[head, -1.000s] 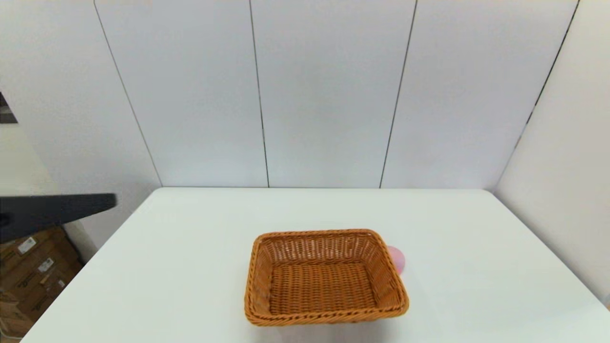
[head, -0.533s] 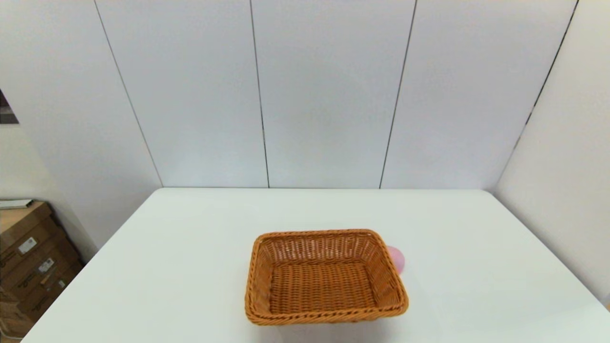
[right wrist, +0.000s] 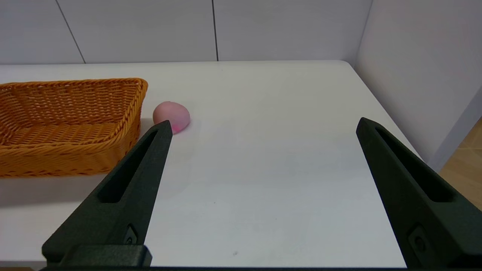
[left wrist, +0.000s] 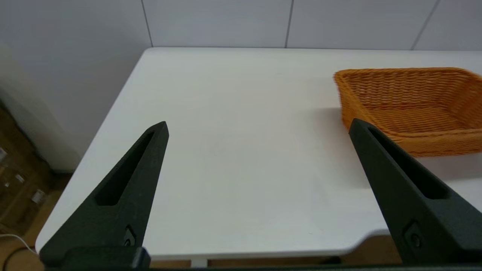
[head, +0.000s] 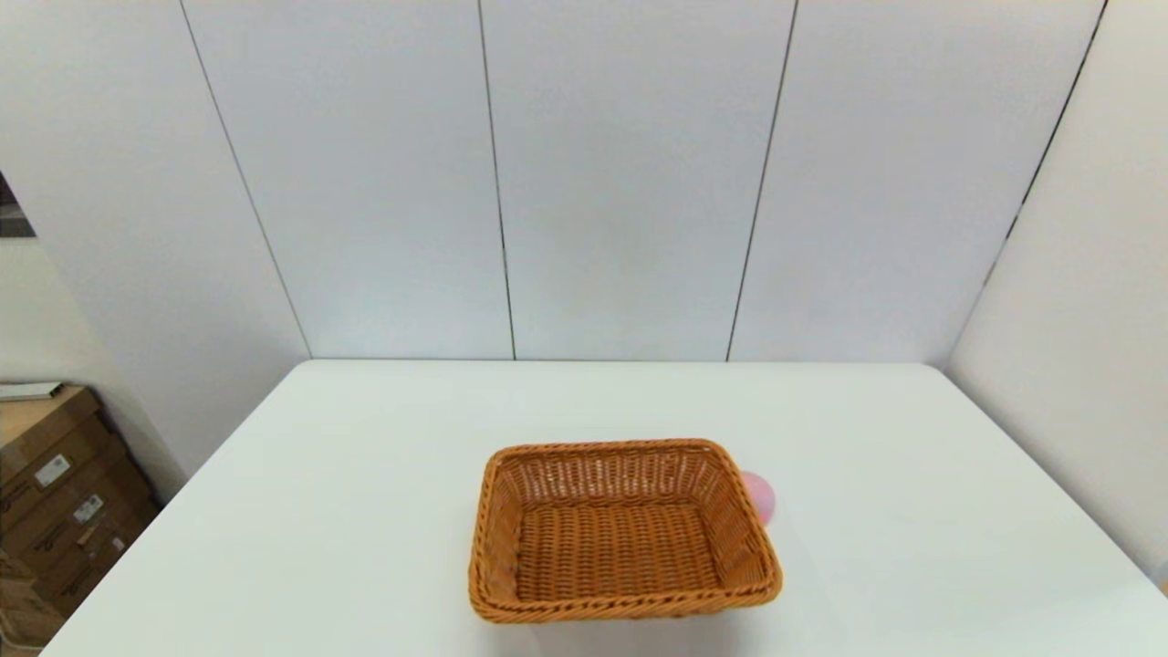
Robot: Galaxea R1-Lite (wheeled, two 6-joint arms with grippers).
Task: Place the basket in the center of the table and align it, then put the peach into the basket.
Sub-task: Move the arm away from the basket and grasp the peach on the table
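I have both arms back off the near edge of the table (head: 365, 511), neither over it in the head view. The left gripper (left wrist: 258, 126) stands wide apart and empty off the near left corner; the right gripper (right wrist: 263, 124) is equally spread and empty off the near right side.

The basket (head: 623, 531) sits on the table around mid-width but closer to the near edge than the far one. Its long axis runs left to right, roughly parallel to the near edge, opening straight up. The peach (right wrist: 171, 116) lies on the table just beside the basket's right wall, toward its far right corner, half hidden behind the rim from the head.

My worry is the peach: it is so close to the wicker that a finger coming down between them could catch the rim and skew the basket, or nudge the round fruit so it rolls. Pushing the basket farther in could also knock it.
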